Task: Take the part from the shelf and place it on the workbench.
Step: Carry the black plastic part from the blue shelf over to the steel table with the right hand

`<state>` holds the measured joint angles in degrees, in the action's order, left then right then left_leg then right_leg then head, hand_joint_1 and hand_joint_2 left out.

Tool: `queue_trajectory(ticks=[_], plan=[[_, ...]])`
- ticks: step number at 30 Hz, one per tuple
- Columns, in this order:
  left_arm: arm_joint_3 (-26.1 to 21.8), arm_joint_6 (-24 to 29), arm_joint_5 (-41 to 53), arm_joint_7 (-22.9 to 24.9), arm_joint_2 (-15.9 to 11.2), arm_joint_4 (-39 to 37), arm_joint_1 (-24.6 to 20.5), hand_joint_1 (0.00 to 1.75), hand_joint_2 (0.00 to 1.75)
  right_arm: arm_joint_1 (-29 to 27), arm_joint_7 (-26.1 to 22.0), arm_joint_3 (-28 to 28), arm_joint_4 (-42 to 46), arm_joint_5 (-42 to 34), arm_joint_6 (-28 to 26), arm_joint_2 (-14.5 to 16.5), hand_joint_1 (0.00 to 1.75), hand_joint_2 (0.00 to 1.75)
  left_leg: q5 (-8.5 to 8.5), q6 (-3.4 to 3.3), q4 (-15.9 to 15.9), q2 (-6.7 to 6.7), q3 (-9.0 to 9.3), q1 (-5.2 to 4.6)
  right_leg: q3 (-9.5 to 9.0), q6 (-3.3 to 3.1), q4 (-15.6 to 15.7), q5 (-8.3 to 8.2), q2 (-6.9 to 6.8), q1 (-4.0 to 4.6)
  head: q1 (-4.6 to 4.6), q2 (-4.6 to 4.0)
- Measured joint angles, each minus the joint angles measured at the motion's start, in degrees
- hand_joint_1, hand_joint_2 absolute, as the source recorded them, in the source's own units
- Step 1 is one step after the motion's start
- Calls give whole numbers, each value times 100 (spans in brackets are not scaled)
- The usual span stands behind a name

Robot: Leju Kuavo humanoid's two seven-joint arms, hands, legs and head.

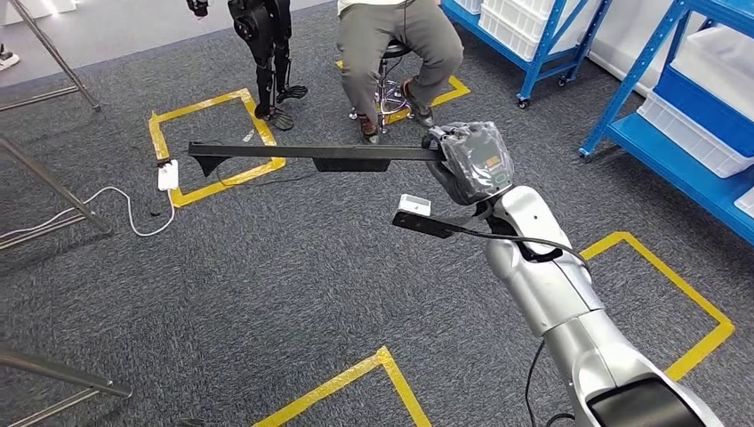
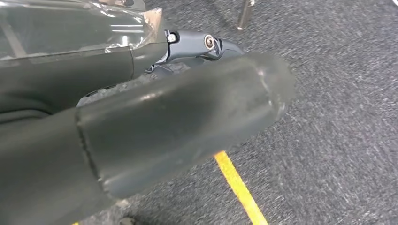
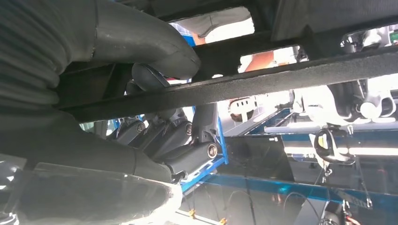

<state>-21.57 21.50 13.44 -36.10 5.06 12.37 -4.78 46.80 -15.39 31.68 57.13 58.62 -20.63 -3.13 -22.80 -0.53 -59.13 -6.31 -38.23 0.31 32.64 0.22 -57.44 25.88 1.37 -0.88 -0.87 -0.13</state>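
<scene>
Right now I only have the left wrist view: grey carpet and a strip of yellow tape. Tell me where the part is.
Observer: In the head view the right hand grips one end of the long black part, which reaches out level to the robot's left, above the carpet.
Operator: Report anything in its way ahead.
Observer: A person sits on a stool just beyond the part, feet on the carpet.
Operator: Check the grip up close.
Observer: In the right wrist view the thumb curls over the part's bar and the darker fingers lie on the bar's other side.
</scene>
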Motion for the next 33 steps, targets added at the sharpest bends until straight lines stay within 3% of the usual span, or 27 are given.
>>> queue_trajectory(ticks=[2,4,5,6,7,9,11,13,14,16,18,20,21,22,24,26,28,29,30,31,33], plan=[[-7,25,26,-26,-2,0,-9,0,0,2,2,-2,19,10,-1,7,162,175,-309,57,-540,408,-258,2,-24,-87,24,-9,-131,-10,-15,0],[-9,11,68,-93,-3,1,-29,0,0,-31,4,-4,40,45,-5,-19,162,175,-603,111,-1252,577,-611,48,-29,-127,22,5,-267,8,-20,0],[-9,-21,87,-126,-3,2,-38,0,0,-71,5,-4,57,69,-9,-44,162,175,-638,135,-1442,604,-713,74,-31,-129,21,13,-341,11,-20,0],[-9,-73,117,-150,-4,3,-50,0,0,-126,7,-7,87,89,-17,-79,162,175,-566,156,-1404,628,-698,99,-34,-126,19,21,-413,10,-21,0],[-7,-132,154,-159,-9,6,-69,0,0,-187,7,-12,127,103,-26,-120,162,175,-414,172,-1144,670,-562,122,-41,-111,15,34,-486,7,-20,0],[4,-292,228,-167,-13,15,-132,0,0,-288,2,-35,216,114,-46,-215,162,175,-102,187,-385,881,-140,136,-51,-49,-12,79,-617,26,-24,0],[36,-555,295,-152,-12,29,-201,0,0,-351,-10,-61,283,115,-84,-303,162,175,6,131,1,987,67,101,-62,26,-31,121,-727,69,-1,0],[86,-840,369,-41,-18,37,-241,0,0,-394,-20,-76,327,124,-127,-347,162,175,6,35,23,866,56,49,-93,96,-19,140,-831,100,24,0],[116,-975,408,81,-22,37,-246,0,0,-409,-19,-82,346,136,-138,-354,162,175,15,-11,43,807,68,41,-91,131,-32,162,-817,93,23,0],[175,-1212,525,552,-35,35,-263,0,0,-429,-14,-96,389,161,-134,-360,162,175,49,-113,89,694,95,47,37,163,-315,327,-564,56,29,0],[279,-1393,770,1495,-55,24,-294,0,0,-469,4,-115,430,172,-123,-377,162,175,72,-174,106,564,99,54,398,139,-1057,638,-243,30,43,0],[418,-1537,995,2472,-76,4,-303,0,0,-543,51,-125,454,199,-110,-390,162,175,76,-189,105,390,95,46,737,154,-1705,831,-152,32,44,0],[467,-1595,1047,2776,-88,-7,-287,0,0,-585,79,-127,471,218,-102,-393,162,175,78,-190,105,296,95,43,774,184,-1742,805,-140,34,46,0],[506,-1654,1078,2996,-99,-16,-266,0,0,-617,102,-128,497,235,-89,-396,162,175,83,-187,103,204,96,42,690,221,-1532,684,-122,29,48,0],[571,-1797,1132,3360,-124,-34,-237,0,0,-641,131,-134,567,249,-46,-402,162,175,99,-164,96,32,90,36,322,272,-719,342,57,3,56,0],[639,-1927,1199,3685,-156,-43,-231,0,0,-628,143,-138,623,249,17,-388,162,175,117,-115,83,-108,63,18,66,241,-176,135,222,-9,49,0],[684,-2006,1262,3908,-193,-55,-218,0,0,-618,147,-134,654,250,81,-335,162,175,146,-47,94,-228,25,19,24,158,-106,95,162,18,46,0],[707,-2012,1303,3986,-213,-63,-206,0,0,-609,148,-131,661,253,102,-303,162,175,152,-17,87,-226,3,32,18,112,-99,76,95,1,46,0],[733,-1989,1353,4037,-231,-71,-197,0,0,-595,151,-125,667,258,116,-264,162,175,109,8,29,-115,-37,31,11,53,-86,58,29,-13,43,0],[763,-1950,1405,4070,-244,-75,-197,0,0,-578,156,-120,672,261,123,-233,162,175,8,30,-118,58,-114,29,5,-10,-70,41,-39,-31,30,0],[815,-1876,1470,4102,-261,-77,-221,0,0,-541,170,-112,687,261,148,-178,162,175,-363,72,-786,450,-427,33,2,-103,-59,37,-184,-12,9,0]])
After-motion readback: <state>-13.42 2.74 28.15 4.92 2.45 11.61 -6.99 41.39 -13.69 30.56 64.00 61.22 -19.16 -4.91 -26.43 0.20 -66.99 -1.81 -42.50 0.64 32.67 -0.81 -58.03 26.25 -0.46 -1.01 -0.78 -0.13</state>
